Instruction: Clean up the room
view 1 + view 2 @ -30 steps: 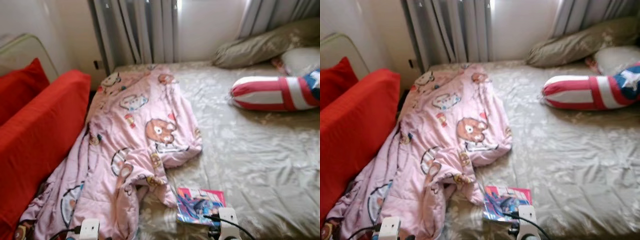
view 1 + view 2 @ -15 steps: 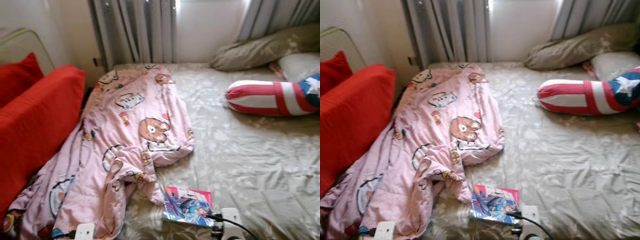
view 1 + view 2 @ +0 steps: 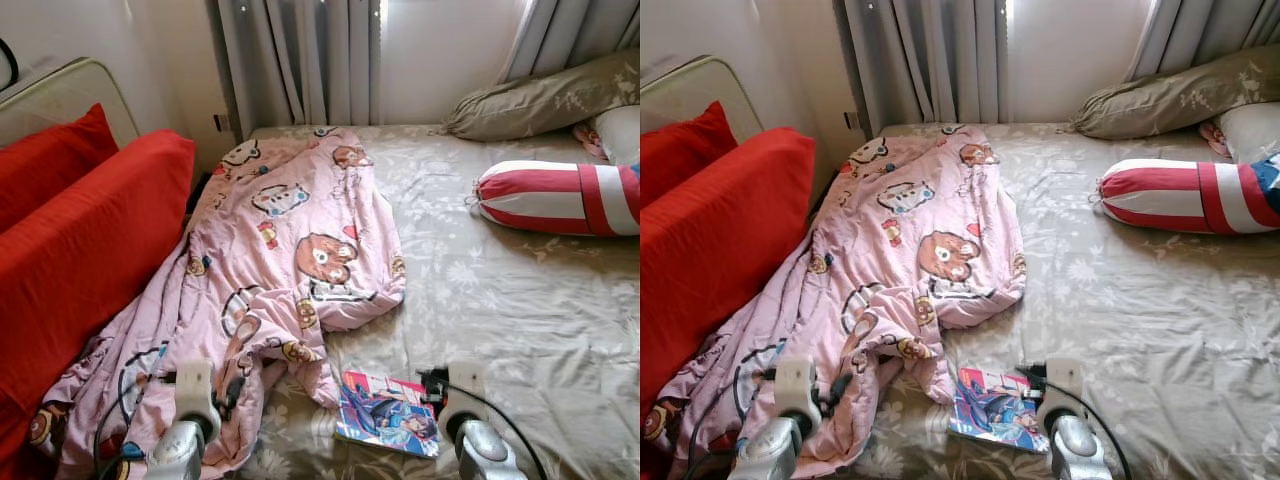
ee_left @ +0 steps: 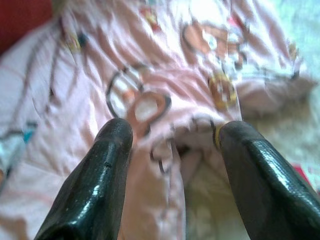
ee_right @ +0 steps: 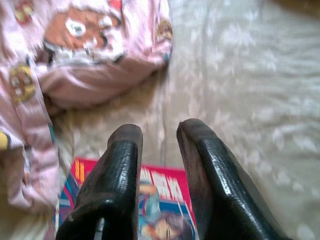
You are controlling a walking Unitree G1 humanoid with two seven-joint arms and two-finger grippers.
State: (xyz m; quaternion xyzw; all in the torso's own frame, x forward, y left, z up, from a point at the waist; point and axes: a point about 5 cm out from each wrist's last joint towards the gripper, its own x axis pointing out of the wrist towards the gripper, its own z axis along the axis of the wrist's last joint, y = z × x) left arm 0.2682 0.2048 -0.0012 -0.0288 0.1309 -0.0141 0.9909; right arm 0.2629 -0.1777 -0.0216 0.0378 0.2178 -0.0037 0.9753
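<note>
Bed [image 3: 520, 300], floral sheet, beside curtains [image 3: 300, 60] and red cushions [image 3: 90, 240]. Pink blanket [image 3: 290, 260] lay crumpled; comic [image 3: 388, 412] near the foot. Left gripper [image 4: 172, 137] spread above blanket; right gripper [image 5: 159, 137] narrowly parted over comic.

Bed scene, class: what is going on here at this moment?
A robot stands at the bed with both arms raised over its near edge. The left gripper, fingers open, hangs above the crumpled pink blanket. The right gripper, fingers slightly apart, hangs above a comic book lying on the sheet beside the blanket. Neither holds anything. A striped pillow lies further up the bed.
</note>
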